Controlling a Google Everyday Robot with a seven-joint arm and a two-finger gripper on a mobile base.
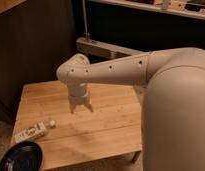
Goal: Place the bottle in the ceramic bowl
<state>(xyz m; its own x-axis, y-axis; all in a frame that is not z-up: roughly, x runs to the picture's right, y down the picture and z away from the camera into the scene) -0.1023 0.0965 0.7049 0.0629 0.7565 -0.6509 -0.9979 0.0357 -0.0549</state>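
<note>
While the bottle [32,131] lies on its side at the table [106,125] edge, the bowl [21,156] just beside it, the gripper [80,106] hangs empty, fingers [89,106] wide, well apart from the bottle. I'd line the fingers across its body, clear of the cap [52,122].

- A single view, set high beside the robot's own arm [121,70], looks down and forward across the wooden worktop [111,125].
- The arm's thick near link sits very close to the lens and fills the frame from 2 to 5 o'clock.
- The claw [80,107] hangs over the worktop at middle distance, just toward 9 o'clock of centre.
</note>
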